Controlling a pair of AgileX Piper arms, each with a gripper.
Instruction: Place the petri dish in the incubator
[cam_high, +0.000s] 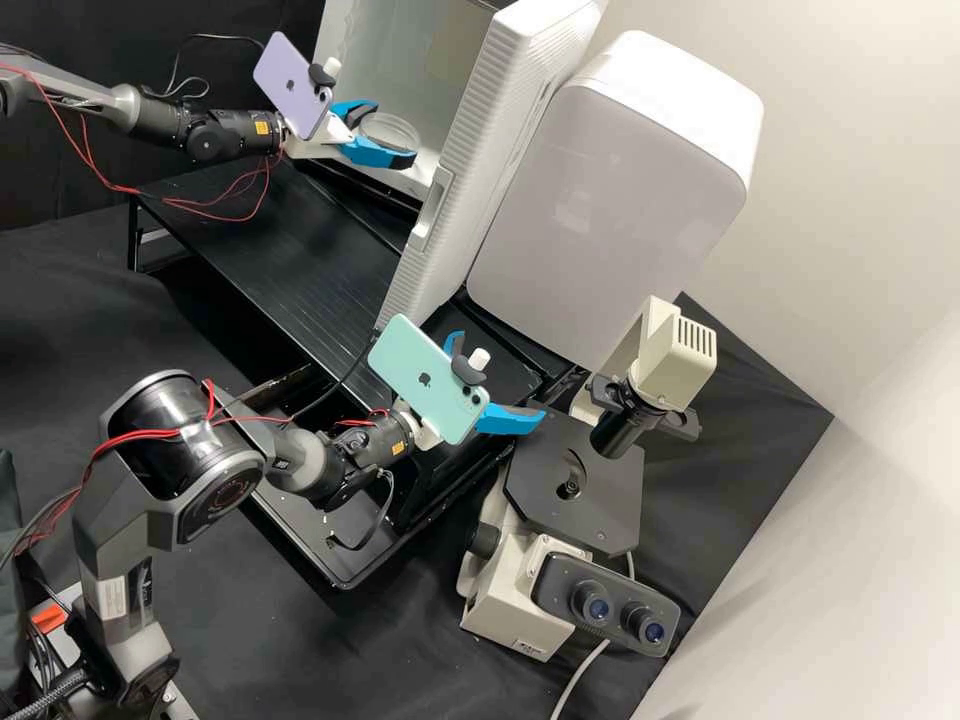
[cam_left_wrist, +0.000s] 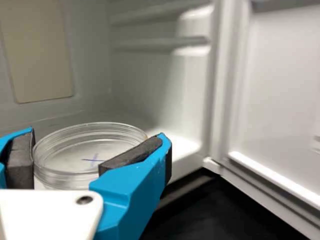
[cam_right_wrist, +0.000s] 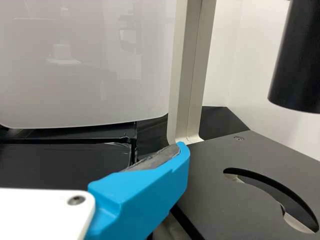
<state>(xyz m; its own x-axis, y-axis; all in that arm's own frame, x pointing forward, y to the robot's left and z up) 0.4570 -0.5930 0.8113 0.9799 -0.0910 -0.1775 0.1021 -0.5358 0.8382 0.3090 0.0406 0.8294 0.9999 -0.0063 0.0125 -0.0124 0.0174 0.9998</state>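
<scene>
My left gripper (cam_left_wrist: 92, 145) is clamped on the 1 petri dish (cam_left_wrist: 75, 150). Its 2 blue fingers (cam_left_wrist: 135, 185) press the clear rim from either side, at the open doorway of the 1 white incubator (cam_left_wrist: 165, 75). My right gripper (cam_high: 500, 378) hangs well apart from the dish with its fingers spread, holding nothing, beside the incubator door (cam_high: 480, 150) and the 1 microscope (cam_high: 570, 480).
</scene>
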